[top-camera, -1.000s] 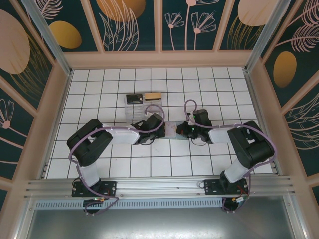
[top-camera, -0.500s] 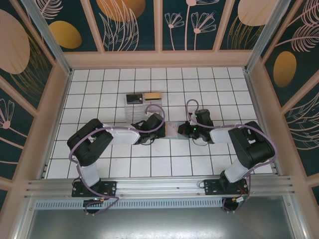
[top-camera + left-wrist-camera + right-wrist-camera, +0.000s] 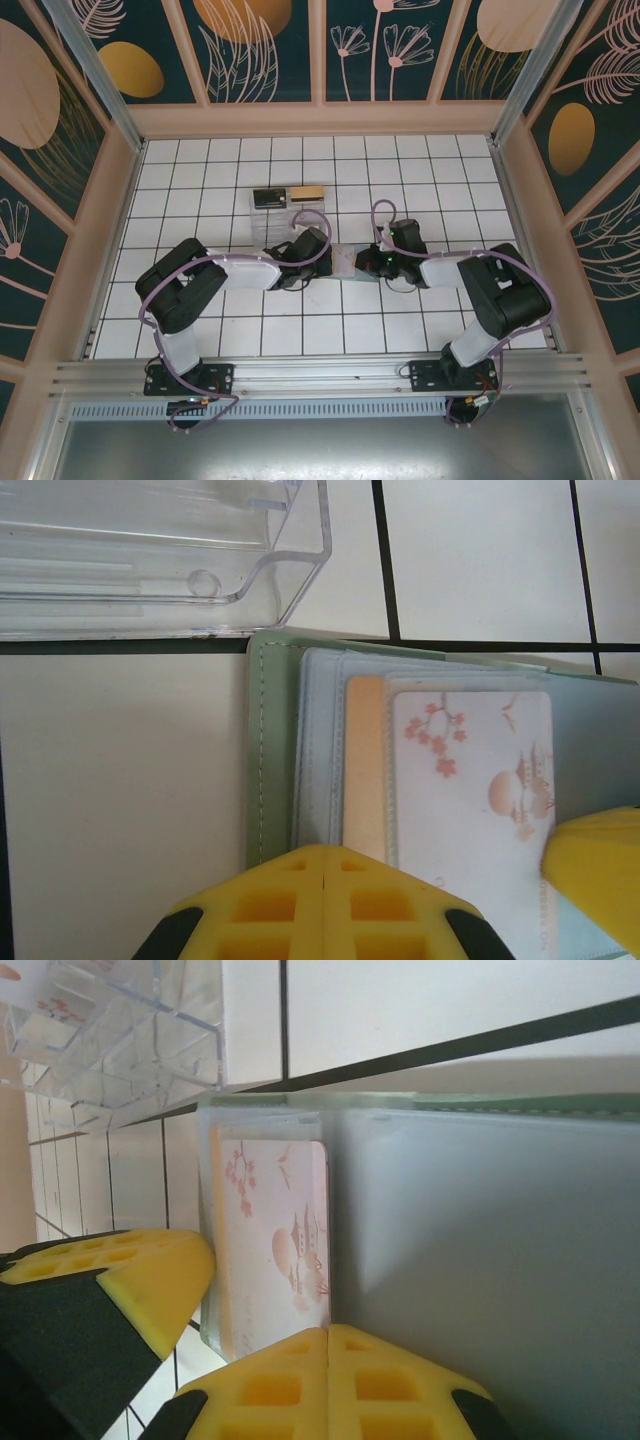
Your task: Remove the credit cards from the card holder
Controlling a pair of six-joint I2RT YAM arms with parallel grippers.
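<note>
Apparently the shut left tool (image 3: 325,872) and shut right tool (image 3: 328,1352) are pressing on the open card holder (image 3: 262,760), cards (image 3: 470,780) showing inside.

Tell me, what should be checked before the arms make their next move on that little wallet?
1. The card holder lies open on the table: ok.
2. Cards out of it: not ok; the blossom-print card and the orange card sit in its pockets.
3. The left gripper open for a pinch: not ok, shut.
4. The right gripper open: not ok, shut.
5. The clear box apart from the card holder: cannot tell, very close.
</note>
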